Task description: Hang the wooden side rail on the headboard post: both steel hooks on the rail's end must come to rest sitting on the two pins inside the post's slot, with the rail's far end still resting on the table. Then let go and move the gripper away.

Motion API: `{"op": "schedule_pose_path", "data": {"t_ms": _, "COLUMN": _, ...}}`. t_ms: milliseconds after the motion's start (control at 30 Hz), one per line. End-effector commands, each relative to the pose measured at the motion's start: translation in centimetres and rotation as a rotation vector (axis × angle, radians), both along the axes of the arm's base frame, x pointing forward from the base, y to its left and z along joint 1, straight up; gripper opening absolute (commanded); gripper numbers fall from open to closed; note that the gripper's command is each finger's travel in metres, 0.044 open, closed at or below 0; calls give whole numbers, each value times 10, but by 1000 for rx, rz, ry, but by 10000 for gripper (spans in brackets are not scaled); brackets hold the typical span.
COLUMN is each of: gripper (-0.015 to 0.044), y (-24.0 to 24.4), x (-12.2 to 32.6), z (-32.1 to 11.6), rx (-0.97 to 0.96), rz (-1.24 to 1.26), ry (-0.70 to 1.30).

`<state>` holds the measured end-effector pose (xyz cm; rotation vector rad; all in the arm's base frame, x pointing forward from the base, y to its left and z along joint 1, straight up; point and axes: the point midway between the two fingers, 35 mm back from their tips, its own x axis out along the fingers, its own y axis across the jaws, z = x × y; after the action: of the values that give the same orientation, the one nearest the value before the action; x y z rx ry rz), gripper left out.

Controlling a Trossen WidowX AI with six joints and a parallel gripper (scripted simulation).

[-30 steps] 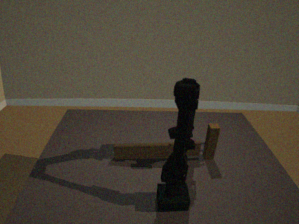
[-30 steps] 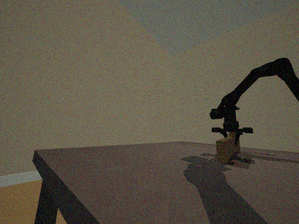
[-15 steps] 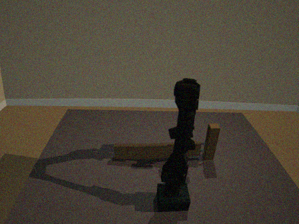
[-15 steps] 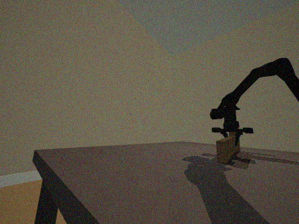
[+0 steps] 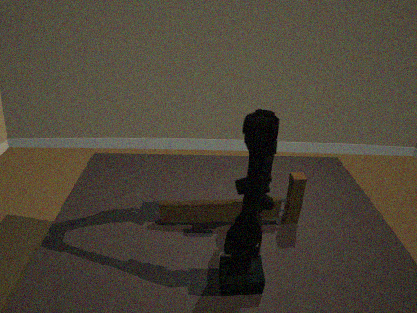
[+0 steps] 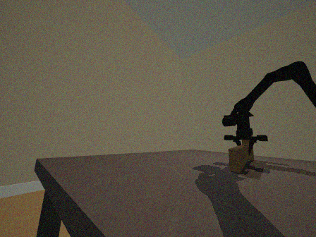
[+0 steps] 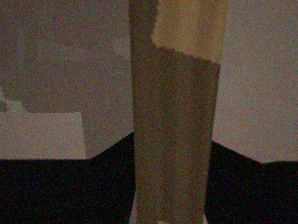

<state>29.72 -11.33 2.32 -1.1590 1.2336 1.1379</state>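
Observation:
The wooden side rail [image 5: 200, 212] [image 6: 237, 159] [image 7: 175, 110] lies lengthwise, on edge, low over the table. Its left end is at or very close to the tabletop; contact is hard to tell. Its right end is close beside the upright headboard post [image 5: 296, 197], with a narrow pale strip between them. The steel hooks, the pins and the slot cannot be made out. My gripper [image 6: 245, 144] [image 7: 162, 135] points down and is shut on the rail, one finger on each side. In the top view the arm hides the gripped part.
The dark table [image 5: 154, 172] [image 6: 141, 183] carries the rail, the post and the arm's base [image 5: 242, 275]. The arm [image 5: 261, 163] [image 6: 278, 75] rises in front of the rail in the top view. Its shadows cross the tabletop. The table's edge shows at left in the exterior view.

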Motion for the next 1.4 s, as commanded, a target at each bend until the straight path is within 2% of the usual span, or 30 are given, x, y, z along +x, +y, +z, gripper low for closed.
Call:
{"op": "schedule_pose_path", "data": {"t_ms": 0, "gripper": 0, "y": -2, "x": 2, "z": 3, "rx": -5, "rz": 4, "ry": -6}}
{"op": "schedule_pose_path", "data": {"t_ms": 1367, "gripper": 0, "y": -6, "x": 0, "z": 1, "rx": -6, "rz": 4, "ry": -6}}
